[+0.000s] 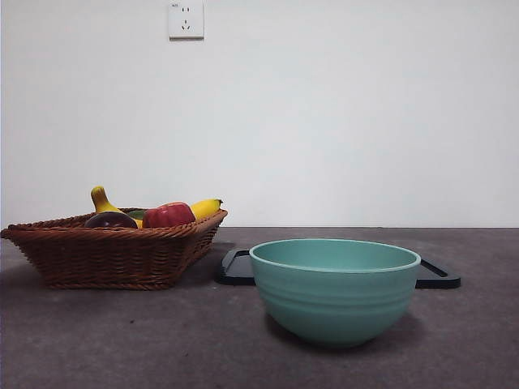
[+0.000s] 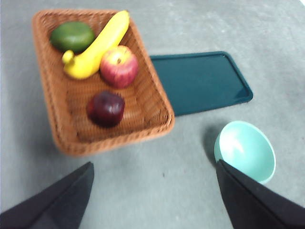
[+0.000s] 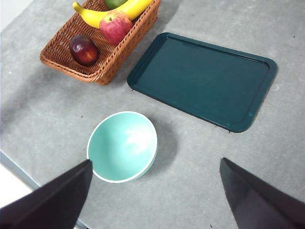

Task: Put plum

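Plum (image 2: pixel 106 108), glossy and dark maroon, lies in the woven wicker basket (image 2: pixel 57 129) at the left of the front view, on the bare weave near one end. Beside it in the basket sit a red apple (image 2: pixel 119 66) with a dimpled top, a smooth yellow banana (image 2: pixel 97 46) and a dull green rounded fruit (image 2: pixel 72 36). Just beside the basket, a flat dark teal tray (image 3: pixel 205 78) with rounded corners and a raised lip rests on the grey, speckled counter (image 3: pixel 200 167). A smooth mint-green bowl (image 1: pixel 334 290) with faint ridges stands in front of the tray. Left hand (image 2: pixel 152 191) and right hand (image 3: pixel 155 191) both hang above the counter, jaws spread wide, holding nothing.
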`<state>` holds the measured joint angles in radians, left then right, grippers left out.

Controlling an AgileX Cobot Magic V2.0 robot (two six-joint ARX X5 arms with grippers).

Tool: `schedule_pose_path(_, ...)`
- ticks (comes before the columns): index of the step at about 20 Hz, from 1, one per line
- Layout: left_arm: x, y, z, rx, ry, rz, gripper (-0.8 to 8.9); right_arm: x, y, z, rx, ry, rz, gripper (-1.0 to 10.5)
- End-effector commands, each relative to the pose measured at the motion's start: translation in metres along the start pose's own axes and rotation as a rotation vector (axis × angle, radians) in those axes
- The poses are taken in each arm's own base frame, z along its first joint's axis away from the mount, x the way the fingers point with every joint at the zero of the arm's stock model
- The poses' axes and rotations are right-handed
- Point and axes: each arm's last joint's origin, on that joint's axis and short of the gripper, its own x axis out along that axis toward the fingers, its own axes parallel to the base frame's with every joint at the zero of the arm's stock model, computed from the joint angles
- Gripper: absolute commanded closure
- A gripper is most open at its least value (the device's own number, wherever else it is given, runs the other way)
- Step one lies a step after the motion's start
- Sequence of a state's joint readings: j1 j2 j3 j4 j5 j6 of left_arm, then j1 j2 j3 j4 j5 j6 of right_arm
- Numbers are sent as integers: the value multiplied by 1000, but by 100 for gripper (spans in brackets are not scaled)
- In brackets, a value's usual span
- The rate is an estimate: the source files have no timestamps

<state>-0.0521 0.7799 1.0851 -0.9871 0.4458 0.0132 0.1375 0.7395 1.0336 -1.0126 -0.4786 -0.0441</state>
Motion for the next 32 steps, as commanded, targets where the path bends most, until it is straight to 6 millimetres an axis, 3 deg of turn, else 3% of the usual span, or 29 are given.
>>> schedule_pose_path(1,11,2,23,21,0,-7,408,-3,2,4,-2,-18,7,518)
schedule_pose_path(5,50,5,53,45,73,14,409,-3,2,4,-2,-18,7,518)
schedule_pose_path(9,102,10,72,72,146,42,409,-3,2,4,-2,-18,7,518)
schedule_pose_path(17,202,26,61,155,348,119,409,-3,2,4,0,-14,7,518)
schedule_pose_path(23,242,39,47,153,435,144,408,-3,2,3,4,-6,7,518)
schedule_pose_path(32,274,50,33,156,484,142,408,-3,2,3,7,-1,7,518)
